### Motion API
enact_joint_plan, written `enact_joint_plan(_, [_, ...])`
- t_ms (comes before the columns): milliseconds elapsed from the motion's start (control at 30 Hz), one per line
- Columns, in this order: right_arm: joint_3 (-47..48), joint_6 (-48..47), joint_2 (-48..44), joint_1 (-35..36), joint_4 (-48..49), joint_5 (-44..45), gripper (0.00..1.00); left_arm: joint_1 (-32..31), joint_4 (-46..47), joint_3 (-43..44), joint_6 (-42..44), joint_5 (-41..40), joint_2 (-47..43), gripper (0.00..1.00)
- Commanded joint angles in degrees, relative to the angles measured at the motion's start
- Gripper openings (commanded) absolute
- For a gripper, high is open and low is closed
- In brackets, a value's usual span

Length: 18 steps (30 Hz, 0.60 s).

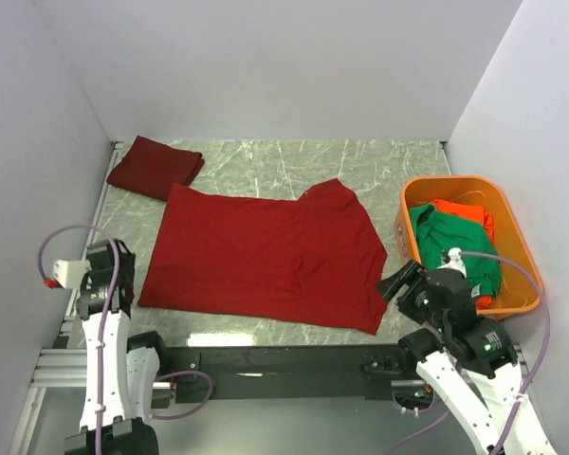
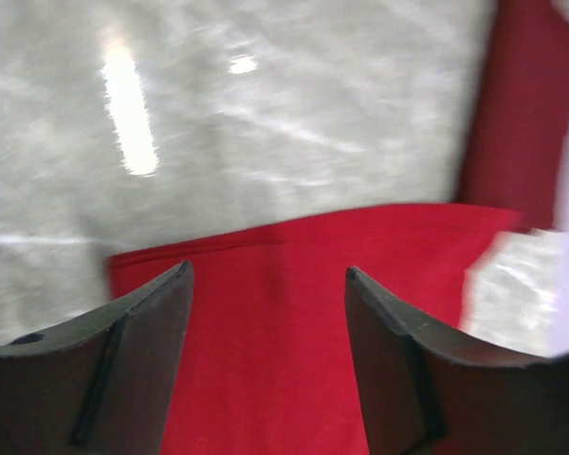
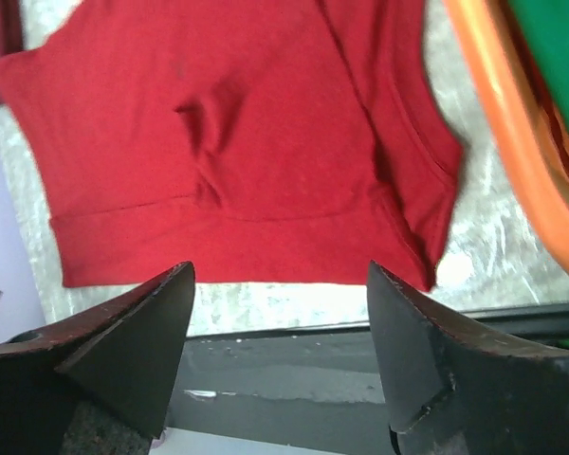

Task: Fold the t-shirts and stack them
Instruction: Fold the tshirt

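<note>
A large crimson t-shirt (image 1: 266, 256) lies spread flat in the middle of the table. A folded crimson shirt (image 1: 155, 167) lies at the back left. A green shirt (image 1: 455, 248) and an orange-red shirt (image 1: 467, 212) lie in the orange tub (image 1: 450, 180). My left gripper (image 1: 112, 265) is open and empty just off the spread shirt's left edge; in the left wrist view it (image 2: 266, 275) hovers over the shirt's corner (image 2: 294, 322). My right gripper (image 1: 398, 282) is open and empty by the shirt's near right corner; in the right wrist view it (image 3: 280, 270) is above the table's front edge, with the shirt (image 3: 228, 142) beyond it.
The orange tub stands at the right edge of the table; its rim (image 3: 512, 123) and the green shirt (image 3: 559, 57) show in the right wrist view. White walls enclose the back and sides. A black rail (image 1: 284, 360) runs along the table's front edge.
</note>
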Motion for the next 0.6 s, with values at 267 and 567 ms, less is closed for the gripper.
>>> enact_joint_plan(267, [10.2, -10.8, 28.2, 0.1, 30.6, -4.6, 0.81, -4.4, 17.9, 19.2, 11.2, 7.2, 25.3, 0.67])
enact_joint_plan(567, [16.9, -17.1, 46.5, 0.0, 43.7, -3.0, 0.81, -10.2, 30.6, 39.9, 21.9, 15.5, 58.2, 0.6])
